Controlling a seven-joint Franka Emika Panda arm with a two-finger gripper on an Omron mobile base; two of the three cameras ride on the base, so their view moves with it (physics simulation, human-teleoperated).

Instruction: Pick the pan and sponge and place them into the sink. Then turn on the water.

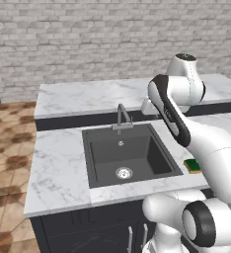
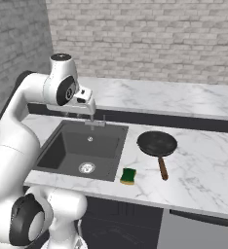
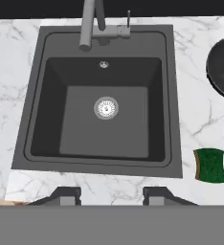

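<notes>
We hang the gripper over the sink, w/ fingers apart & holding nothing. Both targets lie off to the sink's right on the counter. The sponge sits nearest, just beside the basin's front right corner, green top up. The pan is a bit farther right & back, black, upright, w/ wooden handle running toward the counter's front edge. Nothing's in the basin yet, faucet dry. We judge a rightward swing comes first.
</notes>
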